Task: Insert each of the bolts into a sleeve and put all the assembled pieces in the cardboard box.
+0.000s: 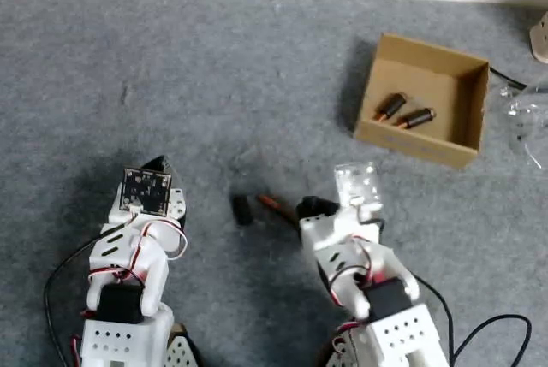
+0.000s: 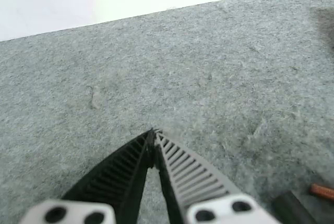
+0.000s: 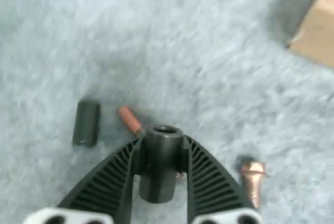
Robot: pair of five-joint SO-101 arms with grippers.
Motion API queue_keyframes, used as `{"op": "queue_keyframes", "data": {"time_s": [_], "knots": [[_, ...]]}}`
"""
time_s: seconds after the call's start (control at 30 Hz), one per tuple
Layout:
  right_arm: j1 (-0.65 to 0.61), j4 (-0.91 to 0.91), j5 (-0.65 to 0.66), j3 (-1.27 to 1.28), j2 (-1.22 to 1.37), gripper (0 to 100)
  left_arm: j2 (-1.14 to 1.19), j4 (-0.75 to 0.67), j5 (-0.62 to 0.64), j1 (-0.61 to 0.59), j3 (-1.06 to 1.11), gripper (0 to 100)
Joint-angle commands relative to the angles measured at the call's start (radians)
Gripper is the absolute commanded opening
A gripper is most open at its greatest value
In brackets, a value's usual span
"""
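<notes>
One dark tubular sleeve (image 3: pixel 159 174), ribbed right claw (image 3: pixel 163 148) gripping

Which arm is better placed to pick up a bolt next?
Probably left. The right arm holds a sleeve in its jaws, while the left arm has shut, empty jaws, and a loose bolt lies on the carpet between them.

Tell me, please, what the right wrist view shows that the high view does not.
Right wrist view: the right gripper shut on a black sleeve, a copper bolt close by it. High view: two assembled pieces inside the cardboard box, and the left gripper. Both: the loose sleeve with another bolt lying beside it.
</notes>
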Motion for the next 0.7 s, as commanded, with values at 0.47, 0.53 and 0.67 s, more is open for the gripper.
{"op": "queue_keyframes", "data": {"time_s": [0.47,0.53,0.67], "knots": [[0.298,0.165,0.199,0.088,-0.334,0.4,-0.008,-0.023,0.002,0.016,0.002,1],[0.326,0.165,0.181,0.088,-0.334,0.4,-0.008,-0.023,-0.002,0.016,0.001,1],[0.412,0.162,0.117,0.082,-0.334,0.4,-0.002,-0.021,-0.121,0.041,-0.045,1]]}}
